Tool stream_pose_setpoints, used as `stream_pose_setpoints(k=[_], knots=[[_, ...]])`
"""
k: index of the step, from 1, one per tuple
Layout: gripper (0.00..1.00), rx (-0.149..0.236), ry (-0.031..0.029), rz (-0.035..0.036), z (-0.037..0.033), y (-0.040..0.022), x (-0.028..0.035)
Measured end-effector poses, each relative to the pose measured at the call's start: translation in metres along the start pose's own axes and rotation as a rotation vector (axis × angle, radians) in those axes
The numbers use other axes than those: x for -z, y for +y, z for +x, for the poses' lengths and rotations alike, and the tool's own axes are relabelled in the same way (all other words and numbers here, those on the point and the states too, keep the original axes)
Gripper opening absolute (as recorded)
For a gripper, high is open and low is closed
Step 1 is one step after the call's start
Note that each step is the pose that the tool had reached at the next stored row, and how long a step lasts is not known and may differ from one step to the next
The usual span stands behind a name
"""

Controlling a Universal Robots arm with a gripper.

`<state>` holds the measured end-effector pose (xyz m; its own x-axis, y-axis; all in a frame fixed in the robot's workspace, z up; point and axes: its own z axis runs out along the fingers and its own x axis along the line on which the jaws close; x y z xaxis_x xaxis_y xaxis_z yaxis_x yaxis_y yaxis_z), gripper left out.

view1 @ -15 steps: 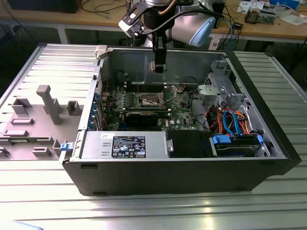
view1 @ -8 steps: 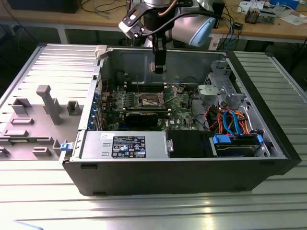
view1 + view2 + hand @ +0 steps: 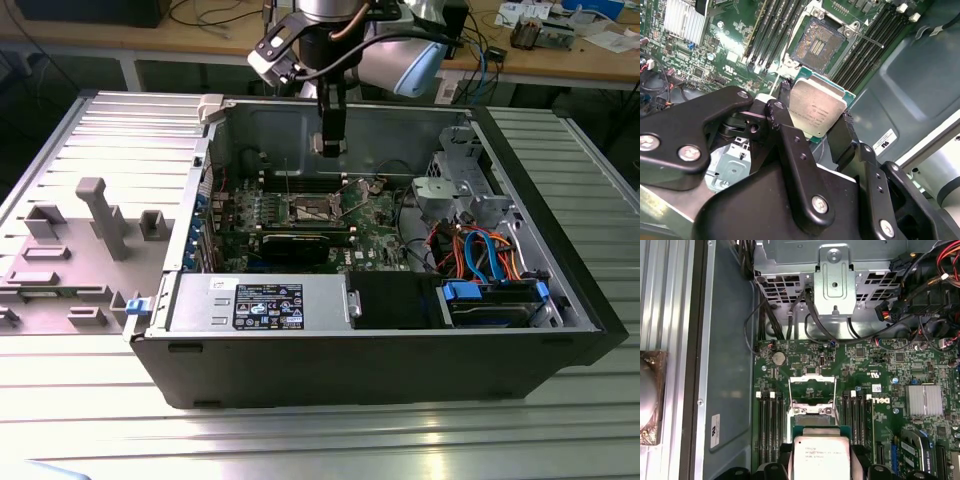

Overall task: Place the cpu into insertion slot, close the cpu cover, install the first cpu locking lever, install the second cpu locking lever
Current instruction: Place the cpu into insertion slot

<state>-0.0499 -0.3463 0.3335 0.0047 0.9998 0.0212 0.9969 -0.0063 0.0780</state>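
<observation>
- Grip: the black two-fingered gripper (image 3: 816, 120) is pinching the cpu (image 3: 818, 107), a small flat square chip with a dull silver-grey metal lid, by two opposite edges. This hold keeps the underside clear for seating.
- Chip position: in the first wrist view the cpu (image 3: 821, 457) hangs level and face up, above the green circuit board (image 3: 865, 365). It is still well above the socket and touches nothing but the fingers.
- Target: the insertion slot (image 3: 815, 45), a square socket with a dark, faintly golden pin field and a silver rim, lies bare and empty. Judging by that, placing has not yet happened.
- Cover: the cpu cover (image 3: 812, 380), a thin silver metal frame with a large window, appears folded back on the far side of the socket, leaving the way down open.
- Surroundings: rows of long black memory slots (image 3: 767, 415) flank the socket closely, so a straight vertical approach suits the narrow gap.
- Wider scene: in the exterior view the gripper (image 3: 330, 140) reaches into the black open computer case (image 3: 350, 370), lying on its side, near the slot (image 3: 312, 208).
</observation>
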Motion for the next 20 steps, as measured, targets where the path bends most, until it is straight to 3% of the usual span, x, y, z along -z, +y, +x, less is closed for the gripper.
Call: stream_pose_setpoints(k=[15,20], knots=[[0.54,0.011,0.0009,0.0006,0.0032,-0.0080,-0.0240],[0.54,0.014,0.0012,0.0008,0.0032,-0.0082,-0.0253]])
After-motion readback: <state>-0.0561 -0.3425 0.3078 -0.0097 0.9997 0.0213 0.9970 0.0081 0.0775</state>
